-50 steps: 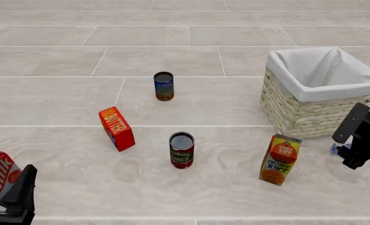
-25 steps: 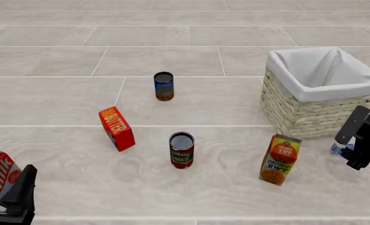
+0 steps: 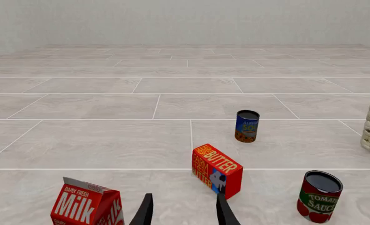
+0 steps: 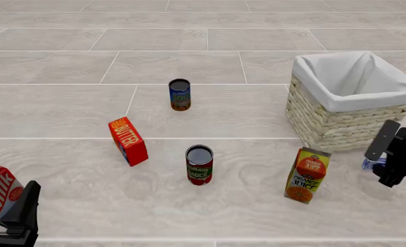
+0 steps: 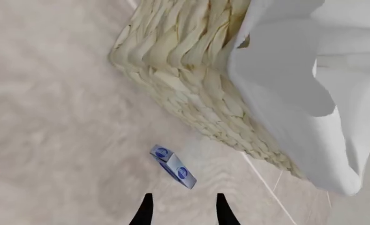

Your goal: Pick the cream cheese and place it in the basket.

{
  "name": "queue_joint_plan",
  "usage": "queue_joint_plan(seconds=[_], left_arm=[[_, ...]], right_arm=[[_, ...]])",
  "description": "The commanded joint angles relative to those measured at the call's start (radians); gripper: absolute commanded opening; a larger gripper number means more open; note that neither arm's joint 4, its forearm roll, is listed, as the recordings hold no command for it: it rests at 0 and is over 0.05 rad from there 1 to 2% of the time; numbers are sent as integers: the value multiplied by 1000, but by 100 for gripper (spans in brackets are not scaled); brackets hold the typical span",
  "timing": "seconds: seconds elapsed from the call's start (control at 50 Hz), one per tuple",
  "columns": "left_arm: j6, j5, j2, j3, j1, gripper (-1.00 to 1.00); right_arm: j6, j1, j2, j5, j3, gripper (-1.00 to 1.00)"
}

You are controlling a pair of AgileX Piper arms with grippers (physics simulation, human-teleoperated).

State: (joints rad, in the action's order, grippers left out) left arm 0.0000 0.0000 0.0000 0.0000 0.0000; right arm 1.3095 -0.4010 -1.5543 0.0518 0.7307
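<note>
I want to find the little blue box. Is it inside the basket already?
No, the cream cheese lies on the floor outside the basket, ahead of the right pincer.

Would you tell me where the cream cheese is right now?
The cream cheese lies on the floor beside the basket, just ahead of the open right gripper; in the front view that arm mostly hides it.

At frame right, my right claw [image 4: 387, 158] has the basket [image 4: 333, 123] just above and the juice carton [image 4: 307, 175] left.

Simulated floor scene: pale tiled surface [image 4: 258, 67], plain backdrop, scattered groceries.
</note>
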Motion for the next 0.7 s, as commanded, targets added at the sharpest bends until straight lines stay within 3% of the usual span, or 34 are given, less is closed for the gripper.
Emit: queue_joint_plan(seconds=[0.02, 0.18, 0.2, 0.24, 0.32, 0.7], left_arm=[[0, 0, 0, 0, 0, 100], [0, 0, 0, 0, 0, 100], [0, 0, 0, 0, 0, 100], [0, 0, 0, 0, 0, 100], [0, 0, 0, 0, 0, 100], [0, 0, 0, 0, 0, 100]], right_arm=[[9, 6, -63, -43, 24, 100], [11, 13, -85, -58, 28, 100], [43, -5, -107, -84, 18, 100], [48, -9, -116, -91, 18, 100], [29, -12, -145, -87, 45, 100], [57, -25, -205, -106, 72, 100]])
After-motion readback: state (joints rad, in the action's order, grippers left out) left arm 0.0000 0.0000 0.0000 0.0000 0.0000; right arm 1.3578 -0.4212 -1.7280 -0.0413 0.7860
